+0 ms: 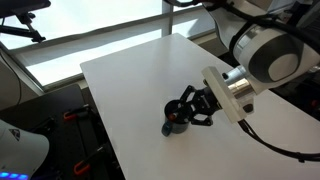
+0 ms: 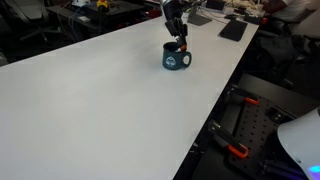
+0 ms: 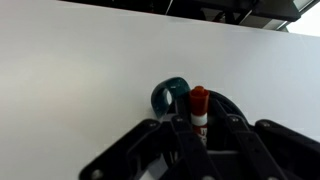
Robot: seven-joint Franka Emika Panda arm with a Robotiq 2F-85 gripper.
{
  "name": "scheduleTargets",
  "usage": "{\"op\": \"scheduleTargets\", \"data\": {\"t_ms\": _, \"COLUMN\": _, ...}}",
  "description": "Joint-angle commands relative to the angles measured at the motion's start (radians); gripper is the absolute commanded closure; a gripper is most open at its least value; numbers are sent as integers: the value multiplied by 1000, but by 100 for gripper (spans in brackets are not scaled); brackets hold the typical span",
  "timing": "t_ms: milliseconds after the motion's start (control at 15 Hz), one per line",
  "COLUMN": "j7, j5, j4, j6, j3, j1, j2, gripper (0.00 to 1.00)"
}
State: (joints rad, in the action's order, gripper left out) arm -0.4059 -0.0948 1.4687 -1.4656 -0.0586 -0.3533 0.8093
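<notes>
A dark teal mug [image 2: 177, 58] stands on the white table [image 2: 90, 100]; it also shows in an exterior view [image 1: 176, 123] and, partly hidden by the fingers, in the wrist view [image 3: 168, 96]. My gripper [image 3: 199, 125] is opening to let go of a marker with a red cap [image 3: 199, 108], upright right over the mug's mouth. In both exterior views the gripper [image 1: 196, 107] [image 2: 176, 27] hangs just above the mug, with the marker's lower end at or inside the rim.
The table's edge [image 2: 215, 100] runs well clear of the mug. Beyond it are dark equipment with red clamps [image 2: 240, 150], a keyboard or dark pad [image 2: 233, 30] at the back, and a black cable [image 1: 280, 148] trailing from the arm.
</notes>
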Motion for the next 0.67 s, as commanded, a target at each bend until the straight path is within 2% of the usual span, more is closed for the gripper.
{"op": "scheduleTargets", "data": {"t_ms": 0, "j7": 4, "j5": -15, "j4": -18, "j6": 32, "j3": 0, "j1": -5, "j2": 8, "gripper": 38}}
{"op": "scheduleTargets", "data": {"t_ms": 200, "j7": 3, "j5": -16, "j4": -20, "j6": 38, "j3": 0, "j1": -6, "j2": 11, "gripper": 13}}
{"op": "scheduleTargets", "data": {"t_ms": 333, "j7": 4, "j5": -18, "j4": -20, "j6": 42, "j3": 1, "j1": -7, "j2": 11, "gripper": 1}}
{"op": "scheduleTargets", "data": {"t_ms": 600, "j7": 5, "j5": -20, "j4": -20, "j6": 43, "j3": 1, "j1": -9, "j2": 15, "gripper": 0}}
